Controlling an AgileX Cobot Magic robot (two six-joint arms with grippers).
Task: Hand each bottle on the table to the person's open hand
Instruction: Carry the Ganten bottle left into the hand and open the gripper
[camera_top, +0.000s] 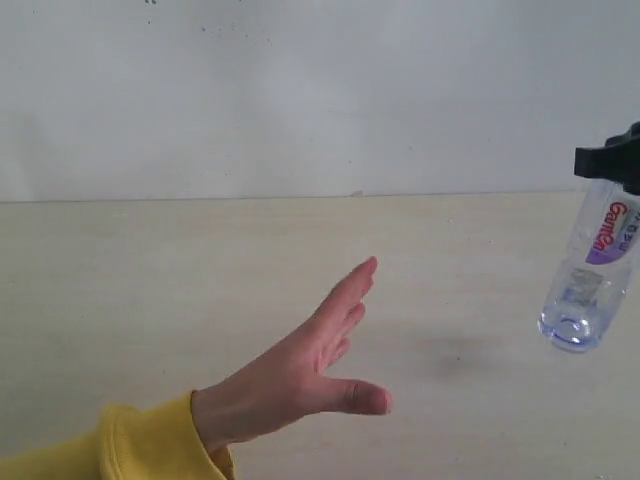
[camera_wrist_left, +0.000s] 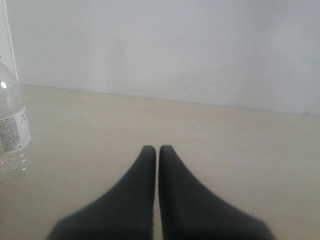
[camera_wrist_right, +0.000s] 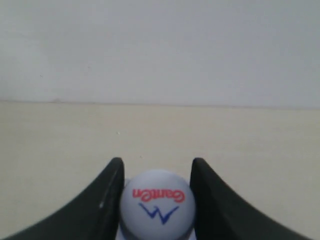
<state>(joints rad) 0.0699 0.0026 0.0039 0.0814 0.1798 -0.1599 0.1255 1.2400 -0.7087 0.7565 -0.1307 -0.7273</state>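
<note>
My right gripper (camera_top: 612, 162) hangs at the far right edge of the exterior view, shut on the clear bottle with the purple-red label (camera_top: 592, 275). The bottle hangs tilted in the air above the table (camera_top: 150, 280). In the right wrist view its white printed cap (camera_wrist_right: 157, 202) sits clamped between the right gripper's (camera_wrist_right: 157, 162) fingers. The person's open hand (camera_top: 310, 350), in a yellow sleeve, is held out at the lower middle, well left of the bottle. My left gripper (camera_wrist_left: 157, 149) is shut on nothing. A clear bottle (camera_wrist_left: 11, 131) stands to one side of it. The cream-yellow bottle is out of view.
A plain white wall (camera_top: 320, 90) runs along the table's far edge. A faint shadow (camera_top: 460, 350) lies on the table between the hand and the held bottle.
</note>
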